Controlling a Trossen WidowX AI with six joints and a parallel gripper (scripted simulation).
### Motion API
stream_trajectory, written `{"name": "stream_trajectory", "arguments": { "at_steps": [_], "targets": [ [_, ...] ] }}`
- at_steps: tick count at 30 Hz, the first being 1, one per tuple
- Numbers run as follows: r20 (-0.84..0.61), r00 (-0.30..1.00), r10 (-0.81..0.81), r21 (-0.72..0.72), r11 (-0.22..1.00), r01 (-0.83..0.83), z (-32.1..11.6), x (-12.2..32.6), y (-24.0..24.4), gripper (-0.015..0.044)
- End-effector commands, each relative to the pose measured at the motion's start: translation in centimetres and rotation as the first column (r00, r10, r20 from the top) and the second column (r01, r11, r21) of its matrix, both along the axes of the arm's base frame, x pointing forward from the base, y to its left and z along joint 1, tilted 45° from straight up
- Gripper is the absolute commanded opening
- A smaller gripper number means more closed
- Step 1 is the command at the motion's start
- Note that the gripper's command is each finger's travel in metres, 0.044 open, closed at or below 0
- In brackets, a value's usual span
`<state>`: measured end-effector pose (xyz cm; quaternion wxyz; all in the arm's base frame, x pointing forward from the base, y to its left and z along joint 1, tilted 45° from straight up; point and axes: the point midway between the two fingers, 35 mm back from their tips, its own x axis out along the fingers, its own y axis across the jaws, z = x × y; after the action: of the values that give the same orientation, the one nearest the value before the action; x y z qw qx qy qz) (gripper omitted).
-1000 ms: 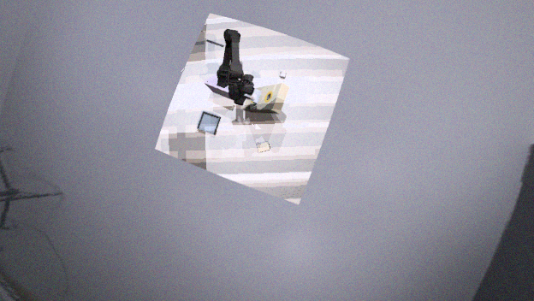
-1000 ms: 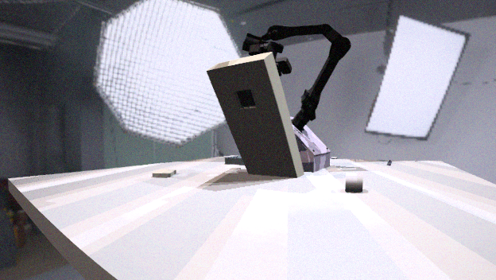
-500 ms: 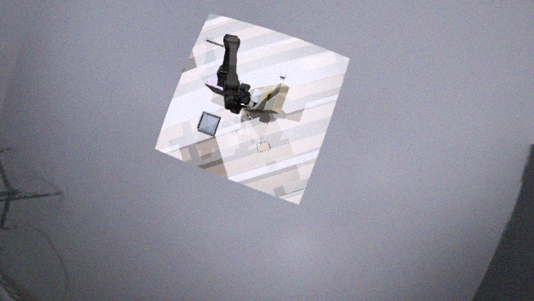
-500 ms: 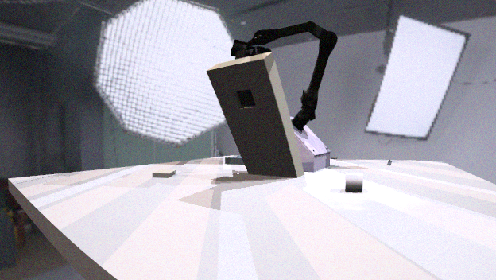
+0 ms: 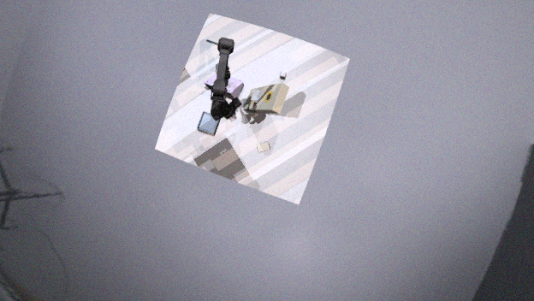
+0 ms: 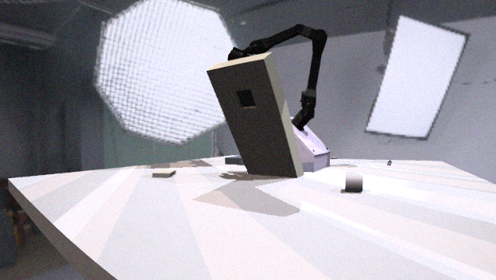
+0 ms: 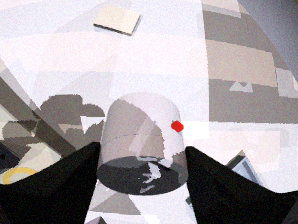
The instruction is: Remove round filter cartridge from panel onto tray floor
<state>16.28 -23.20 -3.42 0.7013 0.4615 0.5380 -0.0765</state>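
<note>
My gripper [image 7: 143,152] is shut on the filter cartridge [image 7: 142,122], a pale cylinder with a red mark on its side and a dark end toward the wrist camera. The cartridge is out of the panel and in the air. The service panel [image 5: 280,91] [image 6: 258,135] leans upright; its yellow ring [image 5: 269,97] [image 7: 20,174] surrounds an open dark hole. The tray [image 5: 208,123], blue with a dark rim, lies beside the gripper in the top view; part of it shows at lower right in the wrist view. In the exterior view the panel hides the fingers. The cartridge's slots are not clearly visible.
A flat cream block [image 5: 264,147] [image 6: 164,174] [image 7: 117,20] lies on the table. A small cylinder [image 5: 282,75] [image 6: 354,183] stands beyond the panel. The lilac robot base [image 5: 235,86] [image 6: 314,149] is near the panel, on its other side.
</note>
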Motion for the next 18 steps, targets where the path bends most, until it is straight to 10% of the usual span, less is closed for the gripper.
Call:
{"name": "stream_trajectory", "arguments": {
  "at_steps": [1, 18],
  "targets": [
    [-0.114, 0.985, -0.133, -0.005, 0.991, 0.134, -2.0, -2.1, -1.2, 0.0],
    [-0.334, 0.848, -0.41, -0.086, 0.91, 0.406, -7.7, -8.7, -2.6, 0.0]
  ]
}}
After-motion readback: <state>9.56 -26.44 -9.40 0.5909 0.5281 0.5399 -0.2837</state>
